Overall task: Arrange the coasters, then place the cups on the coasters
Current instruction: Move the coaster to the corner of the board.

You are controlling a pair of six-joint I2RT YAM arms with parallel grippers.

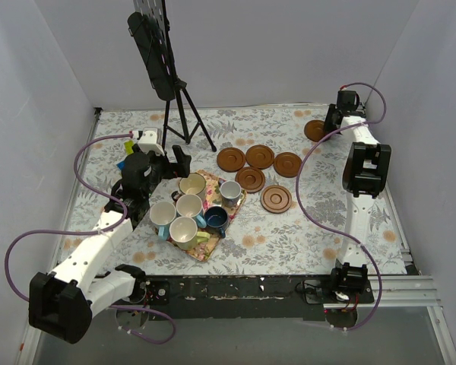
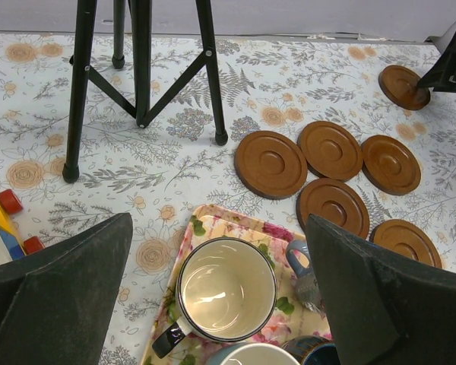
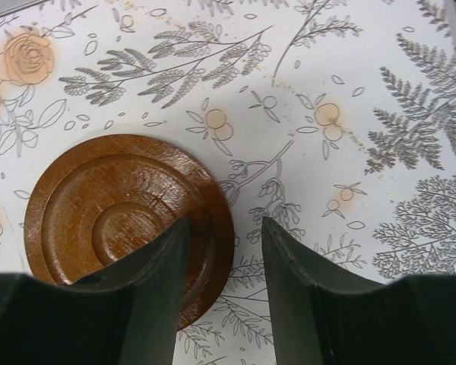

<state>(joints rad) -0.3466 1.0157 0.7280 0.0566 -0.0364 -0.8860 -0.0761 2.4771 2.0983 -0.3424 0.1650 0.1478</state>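
Five brown coasters (image 1: pixel 259 157) lie grouped right of a floral tray (image 1: pixel 205 253). A sixth coaster (image 1: pixel 315 131) lies apart at the far right. My right gripper (image 1: pixel 330 125) is down at it, and in the right wrist view this coaster (image 3: pixel 114 220) has its right edge between the parted jaws of the gripper (image 3: pixel 224 224). One finger is over the disc and the other over the cloth, clear of the rim. Several cups (image 1: pixel 189 205) crowd the tray. My left gripper (image 2: pixel 219 228) hangs wide open above the cream cup (image 2: pixel 226 289), holding nothing.
A black tripod (image 1: pixel 184 114) stands behind the tray, its legs (image 2: pixel 140 76) just beyond the cups. Colourful toy blocks (image 2: pixel 0 220) lie left of the tray. White walls close in the floral tablecloth on three sides.
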